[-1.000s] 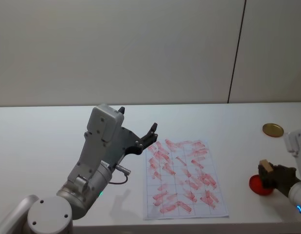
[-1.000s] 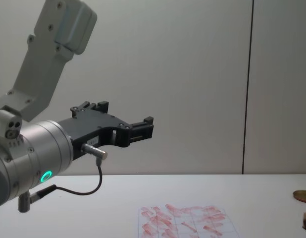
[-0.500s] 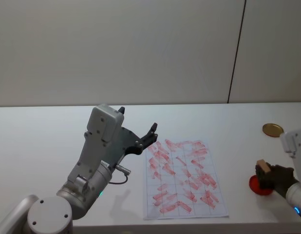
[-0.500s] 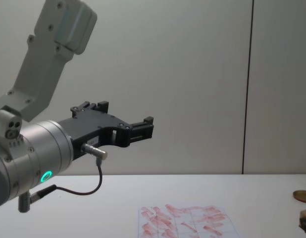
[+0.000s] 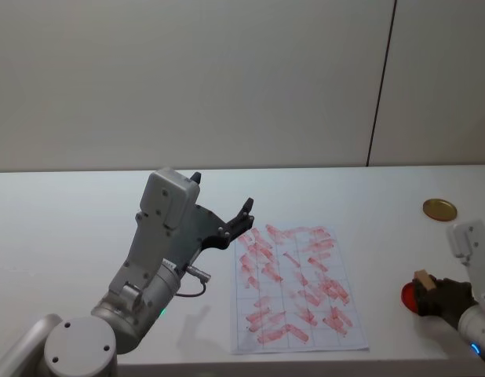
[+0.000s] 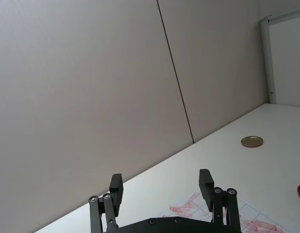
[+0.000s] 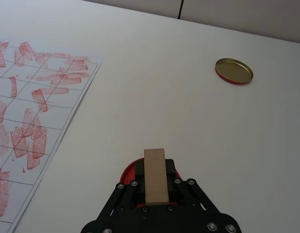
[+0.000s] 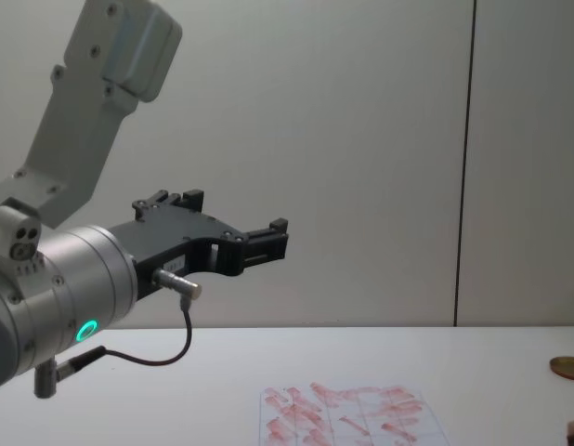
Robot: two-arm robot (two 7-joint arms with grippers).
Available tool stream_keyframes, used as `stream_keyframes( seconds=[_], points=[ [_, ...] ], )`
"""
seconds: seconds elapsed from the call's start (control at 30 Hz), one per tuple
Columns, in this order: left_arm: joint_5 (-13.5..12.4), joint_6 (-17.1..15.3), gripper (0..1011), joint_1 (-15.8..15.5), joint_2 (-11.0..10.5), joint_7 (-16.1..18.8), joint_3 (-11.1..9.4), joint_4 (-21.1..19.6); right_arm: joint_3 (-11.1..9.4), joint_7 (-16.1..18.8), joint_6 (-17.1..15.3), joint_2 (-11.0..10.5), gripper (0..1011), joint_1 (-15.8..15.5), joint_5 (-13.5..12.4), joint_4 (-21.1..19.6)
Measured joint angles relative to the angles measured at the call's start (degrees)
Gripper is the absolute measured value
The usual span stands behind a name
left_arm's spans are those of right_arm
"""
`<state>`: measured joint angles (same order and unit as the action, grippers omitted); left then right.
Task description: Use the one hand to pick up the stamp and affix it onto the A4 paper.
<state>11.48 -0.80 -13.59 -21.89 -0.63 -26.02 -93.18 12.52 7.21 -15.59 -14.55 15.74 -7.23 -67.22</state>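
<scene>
The stamp, a small light-brown wooden block, stands upright in my right gripper, which is shut on it. It hovers right over a round red ink pad at the table's near right. In the head view the stamp and right gripper sit well to the right of the A4 paper, a white gridded sheet covered in red marks. My left gripper is held high above the paper's far left corner, open and empty, its fingers spread wide.
A flat gold round lid lies at the far right of the white table, beyond the ink pad. The raised left arm looms large over the table's left side. A plain wall stands behind.
My right gripper has sunk lower with the stamp, closer onto the red ink pad. The left arm and the paper have not moved.
</scene>
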Motion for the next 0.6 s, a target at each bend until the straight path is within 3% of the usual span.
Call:
stream_keyframes(
  seconds=[0.6],
  points=[
    [0.0, 0.0, 993, 0.0, 0.0, 0.0, 0.0, 0.0, 0.4, 0.4, 3.1, 1.4, 221, 3.0, 0.8, 6.6]
  ],
)
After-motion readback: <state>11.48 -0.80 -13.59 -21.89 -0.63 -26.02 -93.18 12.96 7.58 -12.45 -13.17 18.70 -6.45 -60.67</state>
